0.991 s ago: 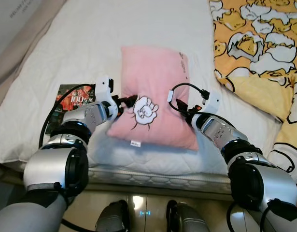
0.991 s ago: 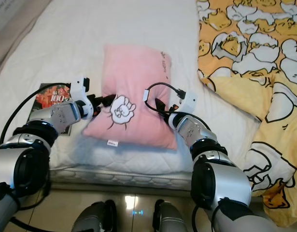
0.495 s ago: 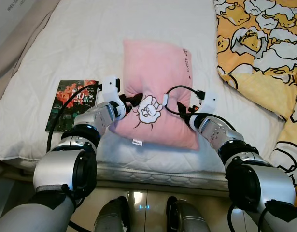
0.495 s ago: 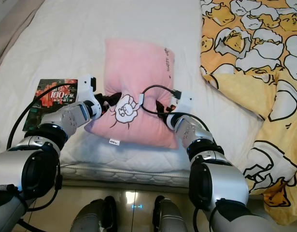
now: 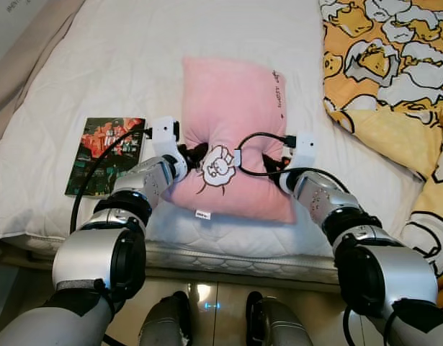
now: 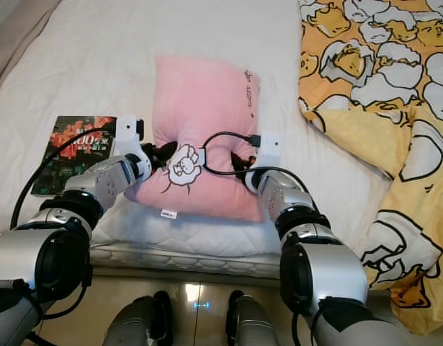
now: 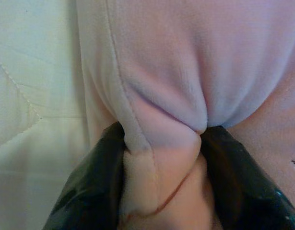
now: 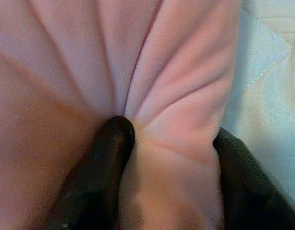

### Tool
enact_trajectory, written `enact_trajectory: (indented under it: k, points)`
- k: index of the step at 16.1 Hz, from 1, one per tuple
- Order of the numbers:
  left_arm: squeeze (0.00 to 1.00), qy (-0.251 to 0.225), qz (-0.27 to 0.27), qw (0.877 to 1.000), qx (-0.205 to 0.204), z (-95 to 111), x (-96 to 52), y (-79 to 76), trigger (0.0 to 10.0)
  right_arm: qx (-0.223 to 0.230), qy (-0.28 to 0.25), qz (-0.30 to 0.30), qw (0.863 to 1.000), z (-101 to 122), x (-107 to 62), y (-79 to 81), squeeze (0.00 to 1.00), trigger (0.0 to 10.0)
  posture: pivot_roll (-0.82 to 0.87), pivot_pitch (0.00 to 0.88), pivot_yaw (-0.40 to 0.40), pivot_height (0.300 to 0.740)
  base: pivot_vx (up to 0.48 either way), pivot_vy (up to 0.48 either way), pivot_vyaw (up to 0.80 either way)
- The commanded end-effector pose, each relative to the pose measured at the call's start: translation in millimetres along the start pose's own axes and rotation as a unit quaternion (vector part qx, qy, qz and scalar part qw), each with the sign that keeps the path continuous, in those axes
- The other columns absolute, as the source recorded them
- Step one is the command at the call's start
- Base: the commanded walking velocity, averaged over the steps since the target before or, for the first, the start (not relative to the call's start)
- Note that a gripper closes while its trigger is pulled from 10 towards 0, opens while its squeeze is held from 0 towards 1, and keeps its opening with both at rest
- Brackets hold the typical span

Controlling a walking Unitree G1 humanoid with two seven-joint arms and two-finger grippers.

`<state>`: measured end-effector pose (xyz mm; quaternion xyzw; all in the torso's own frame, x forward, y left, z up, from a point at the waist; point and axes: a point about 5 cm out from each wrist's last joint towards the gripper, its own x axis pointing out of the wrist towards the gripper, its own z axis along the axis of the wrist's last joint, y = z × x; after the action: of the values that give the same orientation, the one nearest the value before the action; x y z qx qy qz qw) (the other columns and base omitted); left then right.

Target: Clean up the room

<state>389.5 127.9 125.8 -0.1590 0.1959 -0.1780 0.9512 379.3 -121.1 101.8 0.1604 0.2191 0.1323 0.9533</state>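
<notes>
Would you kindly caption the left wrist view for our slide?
Left gripper pinching a fold of the pink pillow on the white bedsheet.

pillow [image 5: 235, 122]: plain pink, a white cartoon figure outlined in black seen at its middle; small dark lettering seen along one edge; a small white tag seen at the near edge
bed cover [image 5: 120, 65]: white, quilted stitch lines seen
blanket [image 5: 387, 50]: yellow-orange, patterned with white and grey cartoon shapes outlined in black
book [image 5: 106, 155]: dark cover, red and green patches, white lettering
left gripper [image 7: 161, 191]: black fingers; white wrist block; silver arm
right gripper [image 8: 166, 191]: black fingers; white wrist block; black cable; silver arm
floor [image 5: 207, 306]: beige, glossy
</notes>
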Motion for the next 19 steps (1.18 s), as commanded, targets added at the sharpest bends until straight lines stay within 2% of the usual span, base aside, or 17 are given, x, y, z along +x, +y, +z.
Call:
enact_trajectory:
  k: [1, 3, 5, 6, 7, 8, 10, 11, 13, 16, 17, 18, 19]
  points:
    - [0.00, 0.041, 0.002, 0.999, -0.004, -25, 1.0, -1.7, 0.0, -0.005, 0.051, -0.005, 0.999, -24, 1.4, 4.6, 0.00, 0.0, -0.09, 0.279, -0.025, 0.740, 0.000, 0.000, 0.00]
    - [0.00, 0.027, 0.000, 1.000, -0.010, -26, 1.1, -2.0, 0.0, 0.007, 0.049, 0.006, 0.999, -26, 2.6, 9.7, 0.00, 0.0, -0.09, 0.258, -0.032, 0.740, 0.000, 0.000, 0.00]
    - [0.00, 0.015, -0.002, 1.000, 0.013, -26, 3.1, -6.7, 0.0, 0.029, 0.036, 0.007, 0.999, -20, 3.6, 12.0, 0.00, 0.0, -0.07, 0.225, -0.048, 0.740, 0.000, 0.000, 0.00]
    - [0.00, 0.014, -0.004, 1.000, 0.026, -27, 3.9, -8.8, 0.0, 0.027, 0.036, 0.009, 0.999, -21, 3.8, 13.0, 0.00, 0.0, -0.06, 0.218, -0.046, 0.740, 0.000, 0.000, 0.00]
    - [0.00, 0.002, -0.002, 1.000, 0.018, -24, 4.9, -10.8, 0.0, 0.017, 0.037, 0.006, 0.999, -22, 4.0, 13.5, 0.00, 0.0, -0.06, 0.205, -0.043, 0.740, 0.000, 0.000, 0.00]
    - [0.00, -0.011, 0.006, 1.000, 0.025, -20, 5.6, -11.7, 0.0, 0.024, 0.025, -0.006, 0.999, -18, 4.5, 13.1, 0.00, 0.0, -0.05, 0.182, -0.043, 0.740, 0.000, 0.000, 0.00]
    - [0.00, -0.019, 0.017, 0.997, 0.068, -11, 5.6, -10.8, 0.0, 0.020, -0.007, 0.002, 1.000, 0, 7.0, 20.6, 0.00, 0.0, -0.05, 0.153, -0.042, 0.740, 0.000, 0.000, 0.00]
    - [0.00, -0.039, 0.018, 0.996, 0.078, 4, 5.3, -11.0, 0.0, 0.012, -0.025, 0.004, 1.000, 12, 7.7, 24.0, 0.00, 0.0, -0.04, 0.123, -0.041, 0.740, 0.000, 0.000, 0.00]
    - [0.00, -0.104, 0.012, 0.989, 0.108, 48, 1.6, -14.4, 0.0, -0.008, -0.061, 0.010, 0.998, 35, 7.6, 29.2, 0.00, 0.0, -0.02, 0.083, -0.043, 0.740, 0.000, 0.000, 0.00]
    - [0.00, -0.181, -0.011, 0.967, 0.181, 104, -11.4, -21.9, 0.0, -0.042, -0.134, 0.029, 0.990, 75, 3.7, 40.9, 0.00, 0.0, -0.02, 0.032, -0.045, 0.740, 0.000, 0.000, 0.00]
    - [0.00, -0.195, -0.013, 0.959, 0.207, 114, -15.8, -22.1, 0.0, -0.066, -0.160, 0.029, 0.984, 86, 0.9, 42.0, 0.00, 0.0, -0.02, 0.014, -0.043, 0.740, 0.000, 0.000, 0.00]
    - [0.00, -0.199, -0.014, 0.957, 0.212, 117, -17.2, -22.1, 0.0, -0.073, -0.169, 0.030, 0.982, 90, -0.1, 42.2, 0.00, 0.0, -0.02, 0.014, -0.043, 0.740, 0.000, 0.000, 0.00]
    - [0.00, -0.216, -0.007, 0.940, 0.264, 125, -23.3, -20.7, 0.0, -0.092, -0.204, 0.005, 0.975, 102, -5.5, 36.0, 0.00, 0.0, -0.04, 0.000, -0.038, 0.740, 0.000, 0.000, 0.00]
